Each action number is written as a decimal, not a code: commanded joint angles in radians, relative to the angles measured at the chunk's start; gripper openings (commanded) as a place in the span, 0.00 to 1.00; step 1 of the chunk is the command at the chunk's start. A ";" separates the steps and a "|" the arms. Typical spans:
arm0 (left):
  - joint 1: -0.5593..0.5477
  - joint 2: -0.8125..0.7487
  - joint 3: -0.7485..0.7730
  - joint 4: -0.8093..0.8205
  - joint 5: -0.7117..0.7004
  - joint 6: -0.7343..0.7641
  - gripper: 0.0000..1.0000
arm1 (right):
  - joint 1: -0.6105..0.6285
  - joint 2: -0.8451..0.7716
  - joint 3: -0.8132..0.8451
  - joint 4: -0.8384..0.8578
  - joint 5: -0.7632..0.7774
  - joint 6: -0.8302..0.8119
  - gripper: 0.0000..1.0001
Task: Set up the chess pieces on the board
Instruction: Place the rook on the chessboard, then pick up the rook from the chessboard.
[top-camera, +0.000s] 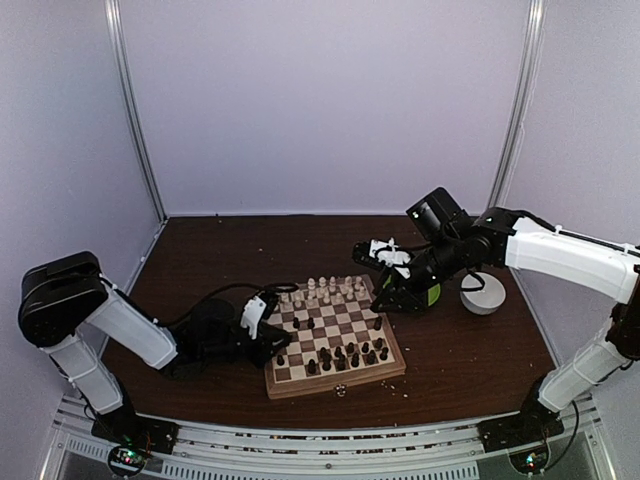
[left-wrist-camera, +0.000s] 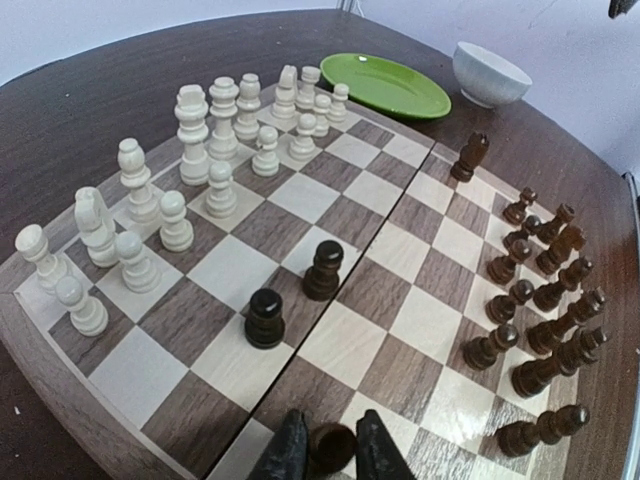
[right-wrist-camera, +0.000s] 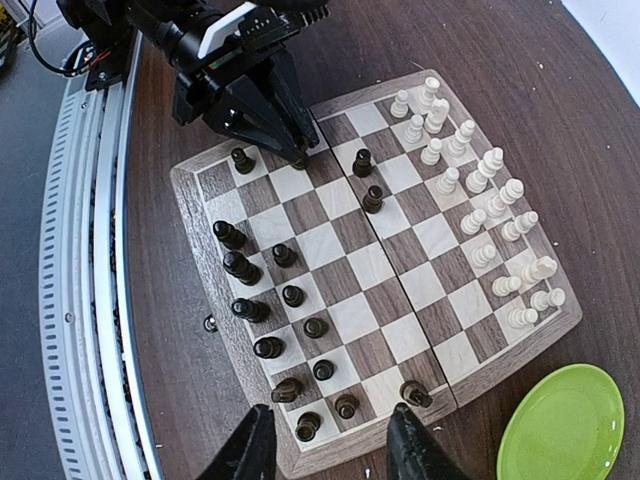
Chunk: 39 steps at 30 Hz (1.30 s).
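The chequered board (top-camera: 340, 378) lies at the table's middle. Cream pieces (left-wrist-camera: 190, 170) stand in two rows along its far side and also show in the right wrist view (right-wrist-camera: 480, 200). Dark pieces (left-wrist-camera: 540, 300) crowd its near side (right-wrist-camera: 270, 310), and a few stand nearer the middle (left-wrist-camera: 322, 270). My left gripper (left-wrist-camera: 331, 452) is low over the board's left edge, shut on a dark pawn (left-wrist-camera: 332, 438). It also shows in the top view (top-camera: 278, 345) and the right wrist view (right-wrist-camera: 300, 152). My right gripper (right-wrist-camera: 330, 450) is open and empty above the board's right end (top-camera: 388, 292).
A round green plate (left-wrist-camera: 385, 85) lies on the table just past the board's right end (right-wrist-camera: 560, 425). A white bowl (top-camera: 483, 293) stands beyond it (left-wrist-camera: 490, 72). A small dark object (top-camera: 340, 390) lies on the table by the board's front edge.
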 joint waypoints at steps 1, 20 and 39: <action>0.000 -0.114 0.047 -0.120 -0.022 0.046 0.20 | -0.006 -0.002 -0.002 0.014 -0.013 -0.001 0.38; 0.009 -0.077 0.651 -1.299 -0.047 0.050 0.32 | -0.008 -0.014 -0.021 -0.003 0.023 -0.049 0.39; 0.003 0.059 0.757 -1.360 0.011 0.056 0.31 | -0.010 -0.024 -0.030 -0.008 0.023 -0.063 0.39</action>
